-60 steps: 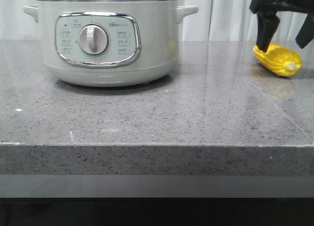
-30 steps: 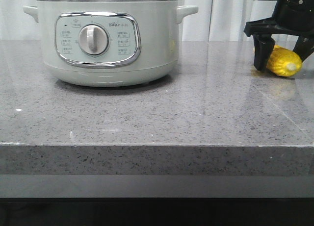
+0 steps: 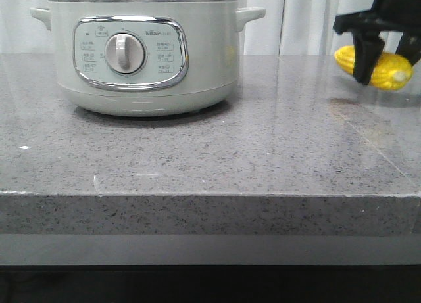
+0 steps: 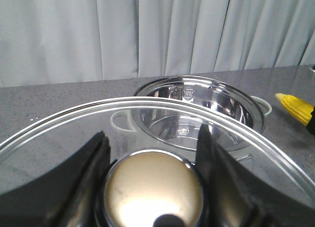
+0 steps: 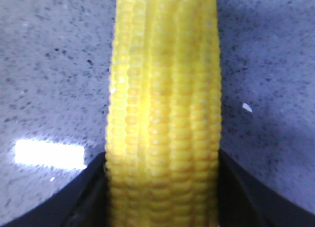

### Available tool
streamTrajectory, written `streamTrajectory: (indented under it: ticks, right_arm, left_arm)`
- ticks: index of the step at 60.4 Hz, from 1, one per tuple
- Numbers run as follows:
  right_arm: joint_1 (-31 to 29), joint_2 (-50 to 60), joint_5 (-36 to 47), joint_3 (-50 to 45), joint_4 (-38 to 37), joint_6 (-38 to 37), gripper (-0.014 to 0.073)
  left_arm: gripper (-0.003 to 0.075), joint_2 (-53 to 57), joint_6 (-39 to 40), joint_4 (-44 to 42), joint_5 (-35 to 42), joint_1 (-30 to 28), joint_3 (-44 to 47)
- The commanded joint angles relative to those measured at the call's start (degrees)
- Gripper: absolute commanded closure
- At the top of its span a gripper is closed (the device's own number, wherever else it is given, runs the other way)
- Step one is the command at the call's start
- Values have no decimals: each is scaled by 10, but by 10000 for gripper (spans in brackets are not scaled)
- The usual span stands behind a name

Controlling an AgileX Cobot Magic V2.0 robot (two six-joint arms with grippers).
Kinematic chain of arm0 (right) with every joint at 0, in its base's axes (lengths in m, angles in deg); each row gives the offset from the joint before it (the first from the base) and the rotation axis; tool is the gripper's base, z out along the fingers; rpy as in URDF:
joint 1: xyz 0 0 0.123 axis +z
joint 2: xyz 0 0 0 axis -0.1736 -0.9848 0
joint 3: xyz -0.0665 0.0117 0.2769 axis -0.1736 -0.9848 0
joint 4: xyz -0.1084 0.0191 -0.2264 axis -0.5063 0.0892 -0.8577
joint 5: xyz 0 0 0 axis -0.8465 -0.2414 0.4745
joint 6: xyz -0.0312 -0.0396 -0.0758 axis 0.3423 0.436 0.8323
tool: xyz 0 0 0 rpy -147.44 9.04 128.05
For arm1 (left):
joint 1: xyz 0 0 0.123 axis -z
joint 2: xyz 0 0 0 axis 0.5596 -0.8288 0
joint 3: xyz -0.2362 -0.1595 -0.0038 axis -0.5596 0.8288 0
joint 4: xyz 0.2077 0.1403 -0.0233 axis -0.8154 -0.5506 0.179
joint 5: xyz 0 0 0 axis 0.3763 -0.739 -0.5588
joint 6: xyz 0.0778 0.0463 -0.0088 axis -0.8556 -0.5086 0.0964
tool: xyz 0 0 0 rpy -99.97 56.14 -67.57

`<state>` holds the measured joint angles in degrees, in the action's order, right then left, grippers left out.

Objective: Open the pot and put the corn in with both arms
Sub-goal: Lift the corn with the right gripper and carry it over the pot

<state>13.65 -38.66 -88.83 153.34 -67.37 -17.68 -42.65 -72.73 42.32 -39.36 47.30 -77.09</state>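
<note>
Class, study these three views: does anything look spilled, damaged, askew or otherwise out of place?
Nothing stands out. The pot sits upright, its lid held by the left gripper; the right gripper holds the corn.

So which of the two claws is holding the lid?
The left gripper: it clamps the glass lid's gold knob. The right gripper holds the corn.

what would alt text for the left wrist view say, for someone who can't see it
The left end effector grips the round metallic knob of a glass lid, held up in front of the open pot, whose shiny steel interior looks empty. The yellow corn shows at the frame's edge, with grey countertop and pale curtains behind.
</note>
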Motion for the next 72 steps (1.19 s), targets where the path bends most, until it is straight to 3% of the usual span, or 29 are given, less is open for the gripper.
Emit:
streamTrajectory:
  ticks: [1,21,41,57,72]
  right_arm:
    - [1,63,0,20,0,5,232]
    - [9,179,-24,20,55,48,232]
    - [100,263,17,20,81,72,232]
    - [201,254,104,24,81,96,232]
    - [268,166,103,119,81,96,232]
  left_arm:
    - [532,0,1,9,81,-1,-21]
    - [532,0,1,9,81,-1,-21]
    - [532,0,1,9,81,-1,-21]
    - [532,0,1,9,81,-1,-21]
    - [532,0,1,9,81,-1,-21]
